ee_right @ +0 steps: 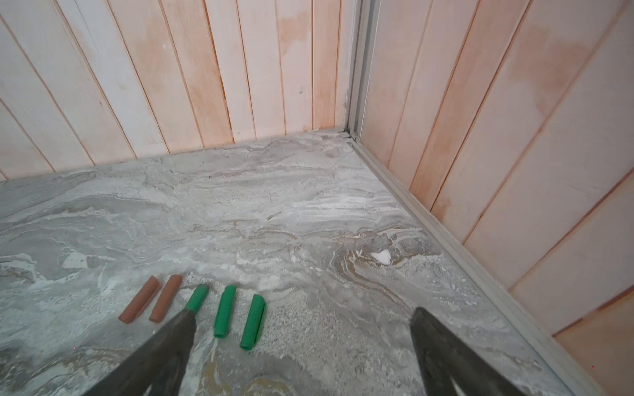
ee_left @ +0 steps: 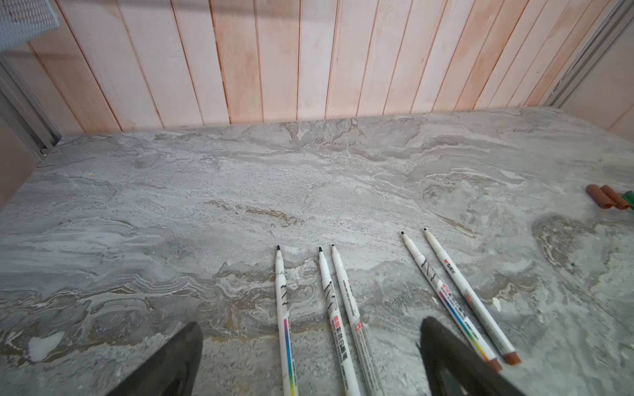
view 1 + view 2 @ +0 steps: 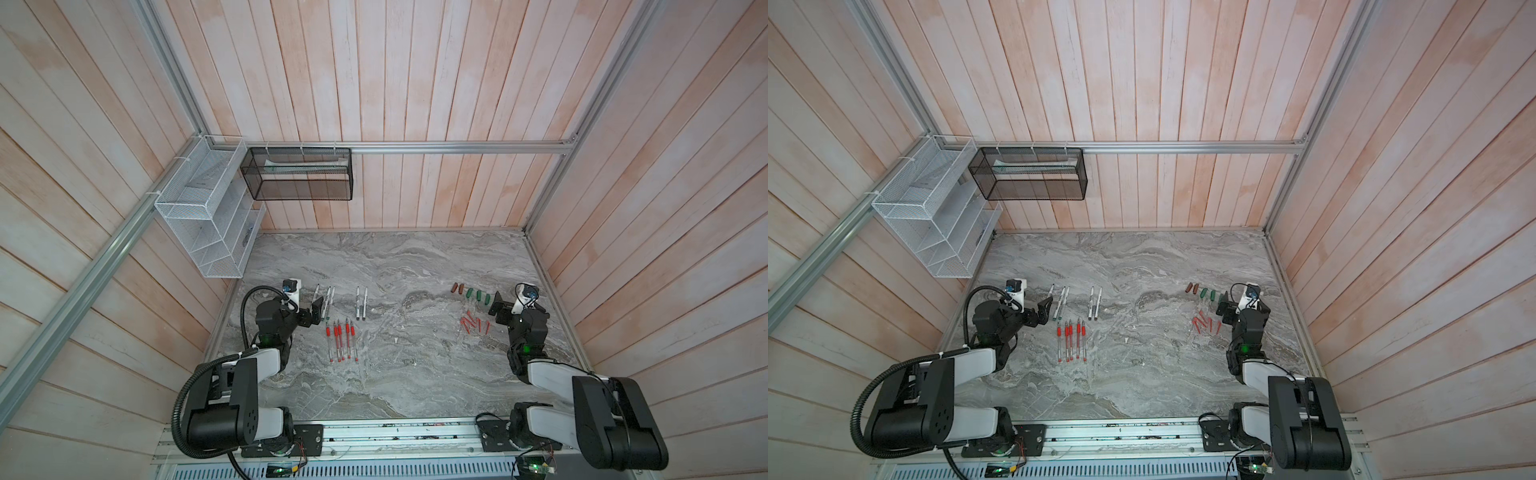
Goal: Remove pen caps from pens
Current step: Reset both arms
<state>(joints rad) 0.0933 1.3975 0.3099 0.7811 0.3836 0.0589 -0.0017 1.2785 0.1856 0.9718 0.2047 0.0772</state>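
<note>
Several white-barrelled pens [image 3: 360, 302] [image 2: 331, 301] lie side by side at the left of the marble table [image 3: 415, 374], their dark tips bare. Just in front of them lie several thinner pens with red sections [image 3: 340, 338]. At the right lie two brown pen caps [image 3: 457, 287] [image 1: 154, 303], three green ones [image 1: 224, 315] and a cluster of slim red ones [image 3: 473, 324]. My left gripper [image 3: 318, 309] [image 2: 310, 324] hangs open over the leftmost white pens and holds nothing. My right gripper [image 3: 496, 309] [image 1: 302, 312] stands open and empty beside the green caps.
A white wire basket [image 3: 208, 216] and a black mesh basket [image 3: 299, 174] hang on the wall at the back left. Wooden walls close in the table on three sides. An aluminium rail [image 1: 446, 233] runs along the table edge near my right gripper.
</note>
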